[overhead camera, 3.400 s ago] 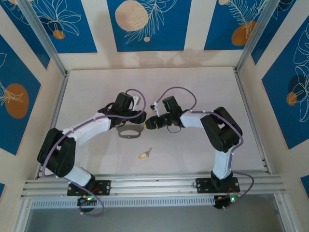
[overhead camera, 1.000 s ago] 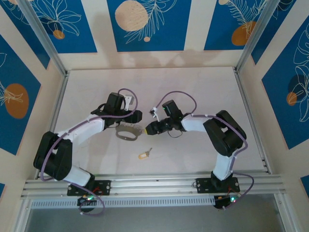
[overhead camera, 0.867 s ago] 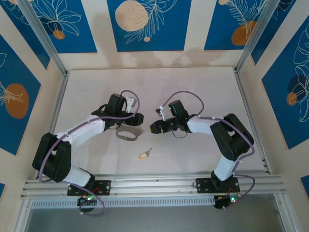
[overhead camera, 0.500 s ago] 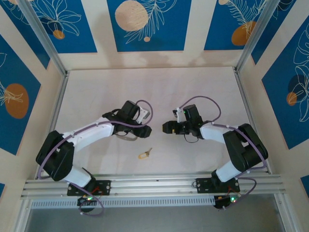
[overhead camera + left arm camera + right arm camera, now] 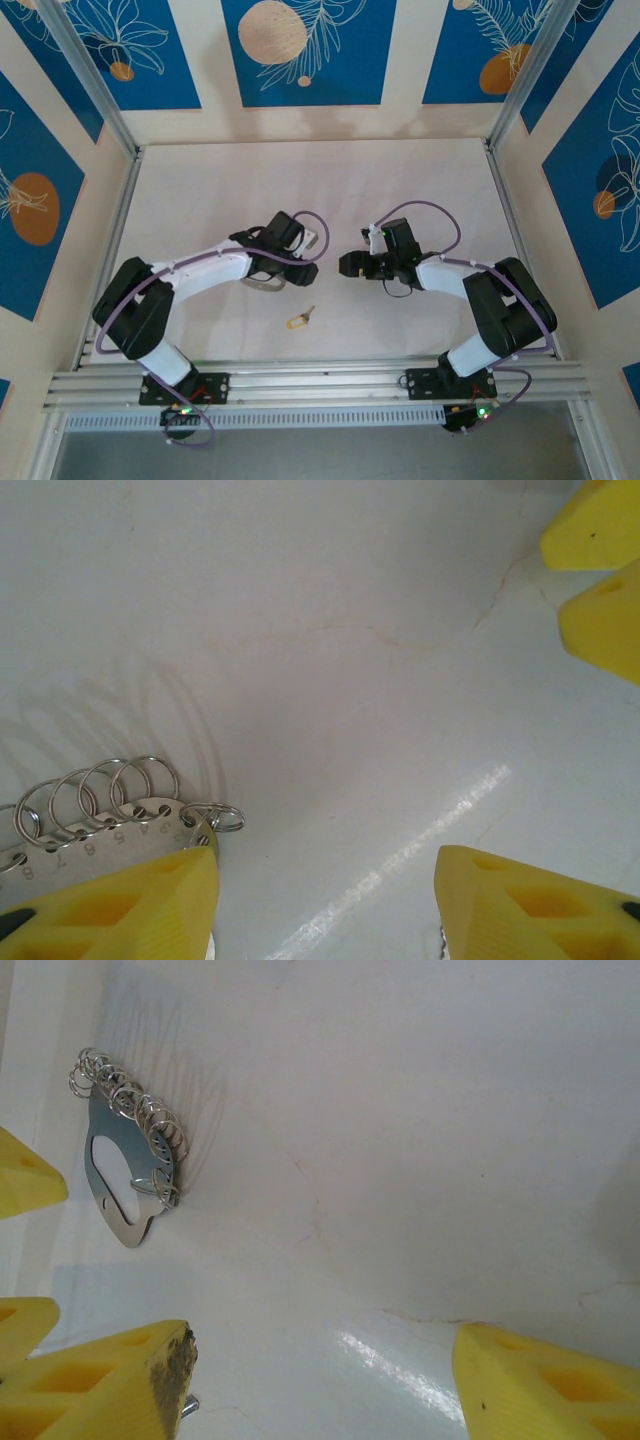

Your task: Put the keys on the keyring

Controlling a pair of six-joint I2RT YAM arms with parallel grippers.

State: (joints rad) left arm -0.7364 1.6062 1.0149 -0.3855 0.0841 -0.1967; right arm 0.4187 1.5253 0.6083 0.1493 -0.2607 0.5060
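Note:
The keyring (image 5: 263, 285) is a flat grey oval plate lying on the white table, half under my left arm. Several small wire rings line one edge of the keyring (image 5: 122, 1174), and that ringed edge (image 5: 100, 815) lies beside my left finger. The key (image 5: 299, 320), with a tan head and a short silver blade, lies alone nearer the front edge. My left gripper (image 5: 304, 268) (image 5: 325, 880) is open over bare table just right of the keyring. My right gripper (image 5: 344, 265) (image 5: 322, 1360) faces it a short way off, open with nothing between its fingers.
The white table (image 5: 400, 180) is boxed in by aluminium rails (image 5: 300, 378) at the front and by walls on the other sides. Each wrist view also catches the other gripper's yellow fingertips (image 5: 598, 570) (image 5: 22, 1175).
Both grippers have moved right. The right one has drawn back from the keyring and opened. The left one has slid past the keyring's right end. The key has not moved.

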